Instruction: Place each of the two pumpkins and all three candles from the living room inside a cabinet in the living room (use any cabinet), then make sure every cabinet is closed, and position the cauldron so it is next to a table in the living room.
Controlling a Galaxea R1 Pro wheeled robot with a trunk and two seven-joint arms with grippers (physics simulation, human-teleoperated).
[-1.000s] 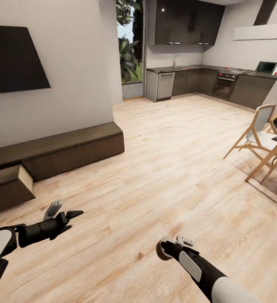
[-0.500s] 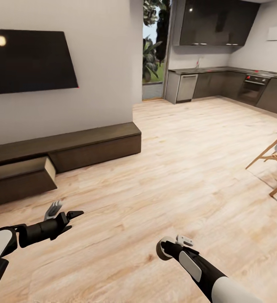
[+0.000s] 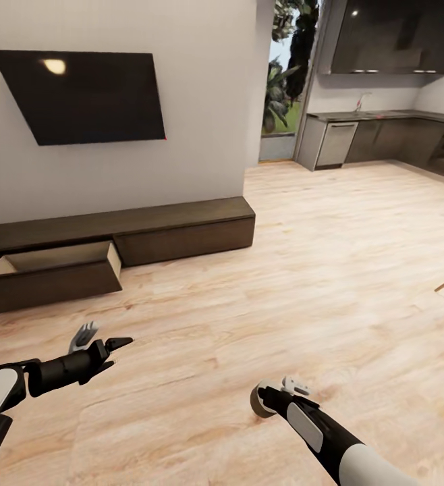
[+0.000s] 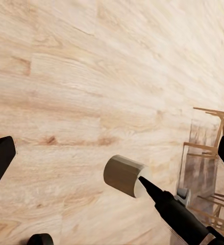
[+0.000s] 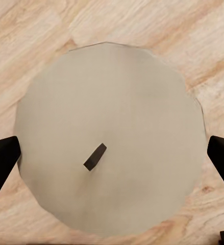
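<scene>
One cabinet (image 3: 114, 236) drawer pulled out, left edge cut off, left hand (image 3: 99, 339) spread empty, right hand (image 5: 112, 148) clasping candle (image 5: 109, 138).

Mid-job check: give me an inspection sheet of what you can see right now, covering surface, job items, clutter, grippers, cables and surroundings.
Surface: pale wood-plank floor, bare where it shows.
Job items: long low dark-brown wooden cabinet against the white wall; its pull-out drawer front at the left stands open, pale beige inside, with no contents seen. A round beige candle with a dark wick sits in the right gripper.
Clutter: nothing seen.
Grippers: left gripper open and holding nothing; right gripper shut on the candle, its black fingertips at either side.
Cables: nothing seen.
Surroundings: black wall-mounted screen above the cabinet; dark kitchen units beyond.
</scene>
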